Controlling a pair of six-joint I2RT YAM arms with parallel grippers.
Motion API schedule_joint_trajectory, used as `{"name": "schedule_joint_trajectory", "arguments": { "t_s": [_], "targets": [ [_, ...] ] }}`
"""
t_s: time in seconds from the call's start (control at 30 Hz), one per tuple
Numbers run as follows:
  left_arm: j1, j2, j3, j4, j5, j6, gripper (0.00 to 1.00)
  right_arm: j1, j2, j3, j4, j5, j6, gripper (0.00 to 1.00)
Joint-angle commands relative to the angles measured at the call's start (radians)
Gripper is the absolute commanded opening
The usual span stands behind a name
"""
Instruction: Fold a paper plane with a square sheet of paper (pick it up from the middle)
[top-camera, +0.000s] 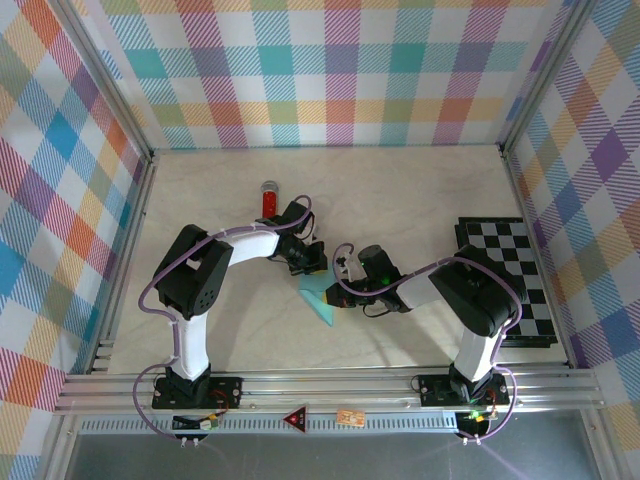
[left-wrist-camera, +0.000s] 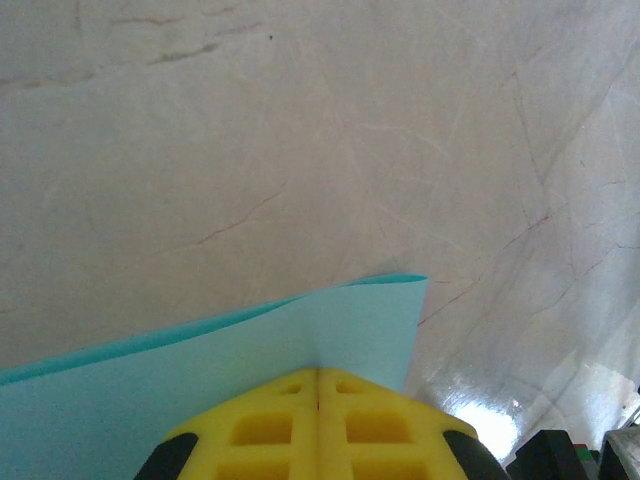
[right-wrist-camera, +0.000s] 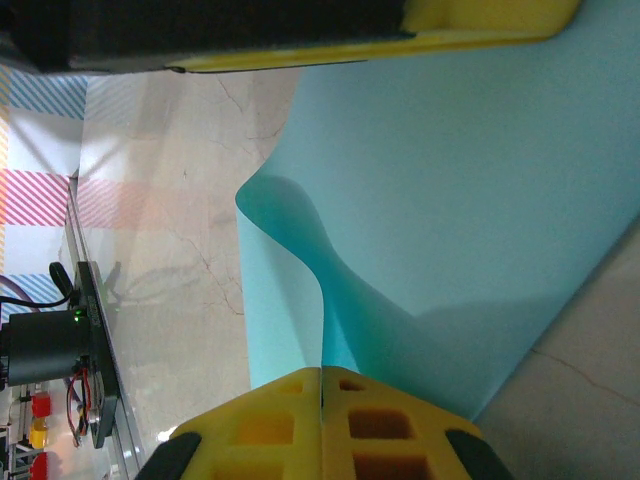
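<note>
I read this as mid-fold: left end effector (left-wrist-camera: 318, 378) and right end effector (right-wrist-camera: 321, 378) both pressed together, pinching the paper (top-camera: 321, 298), which hangs curled between them over the desk (top-camera: 420, 190); next, I reckon, align edges squarely and crease flat without tearing.

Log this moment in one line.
left gripper: shut on cyan paper sheet | right gripper: shut on it | sheet: bowed between them

Light cyan sheet of paper (right-wrist-camera: 480, 200), buckled into a wavy curl.
</note>
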Motion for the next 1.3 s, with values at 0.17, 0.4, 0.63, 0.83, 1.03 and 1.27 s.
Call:
{"name": "schedule_joint_trajectory", "arguments": {
  "t_s": [0.17,0.4,0.63,0.83,1.03,1.27],
  "targets": [
    [-0.01,0.025,-0.028,-0.023,-0.023,-0.008,0.01,-0.006,0.025,0.004,-0.033,0.021,-0.02,0.01],
    [-0.01,0.017,-0.019,-0.027,-0.028,-0.01,0.01,-0.007,0.033,0.004,-0.045,0.025,-0.034,0.0],
    [-0.01,-0.035,0.025,-0.012,-0.05,-0.015,0.07,-0.006,0.042,0.003,-0.05,0.028,-0.042,0.0],
    [-0.01,-0.122,0.018,0.02,-0.113,-0.045,0.17,-0.006,0.039,-0.004,-0.043,0.034,-0.043,0.0],
    [-0.009,-0.26,-0.103,0.052,-0.173,-0.088,0.17,-0.007,0.049,-0.013,-0.012,0.034,-0.029,0.0],
    [-0.005,-0.491,-0.402,0.293,-0.064,-0.284,0.0,-0.007,0.06,-0.04,0.035,0.039,-0.006,0.0]
  ]
}}
